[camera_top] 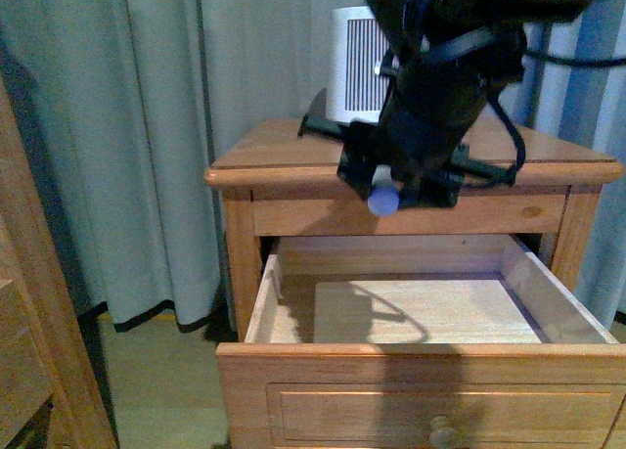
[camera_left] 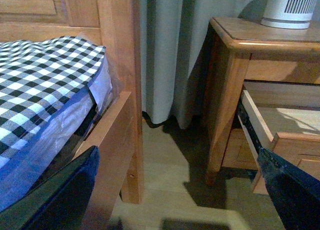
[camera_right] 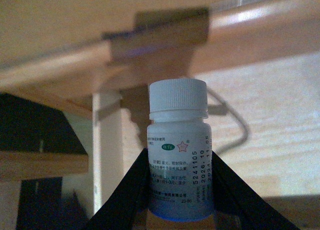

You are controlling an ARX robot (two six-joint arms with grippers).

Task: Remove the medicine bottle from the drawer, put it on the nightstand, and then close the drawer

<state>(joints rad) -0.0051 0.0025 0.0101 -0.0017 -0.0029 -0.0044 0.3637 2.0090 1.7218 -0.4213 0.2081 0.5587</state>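
Medicine bottle (camera_right: 179, 155): white, capped, label turned to the right wrist camera. It is pinched low on its body between the right jaws, a dark finger (camera_right: 125, 195) pressed to each side, so the jaws are closed to the bottle's width. It hangs in the air.

Below the jaws: the drawer (camera_top: 421, 351), standing open, pale wood inside.

Just behind the jaws: front edge of the nightstand (camera_top: 284, 156) surface. Farther behind, on that surface, a white ribbed cylinder (camera_top: 354, 67).

Left jaws: spread wide, holding nothing, with a bed frame (camera_left: 120, 89) and wood floor (camera_left: 170, 165) beyond them.
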